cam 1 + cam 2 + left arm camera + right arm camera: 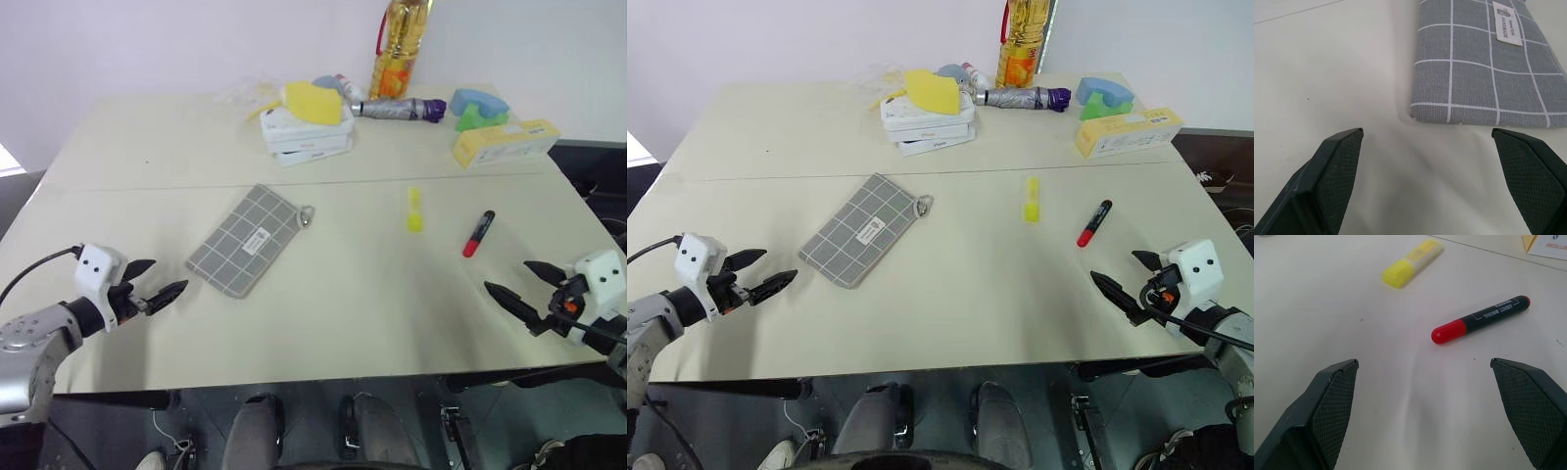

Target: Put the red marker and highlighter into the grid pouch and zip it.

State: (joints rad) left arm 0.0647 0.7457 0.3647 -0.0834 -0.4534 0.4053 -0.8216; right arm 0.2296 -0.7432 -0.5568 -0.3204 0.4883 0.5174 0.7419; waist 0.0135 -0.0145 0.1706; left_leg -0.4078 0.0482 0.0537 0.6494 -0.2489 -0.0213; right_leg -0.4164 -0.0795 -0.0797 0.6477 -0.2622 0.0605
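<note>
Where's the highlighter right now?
Head view: the highlighter lies right of centre on the table, between the grid pouch and the red marker.

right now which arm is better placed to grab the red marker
Right. The red marker lies just ahead of the open right gripper; the left gripper sits across the table by the pouch.

1. Left gripper point(160, 280): two black tapered fingers point(1334, 169), cross-hatched on the inner faces.
2. Behind the fingers: white boxy housing, two dark dots, black cable, silver-grey forearm.
3. Right gripper point(519, 285): same build, orange detail at the finger base.
</note>
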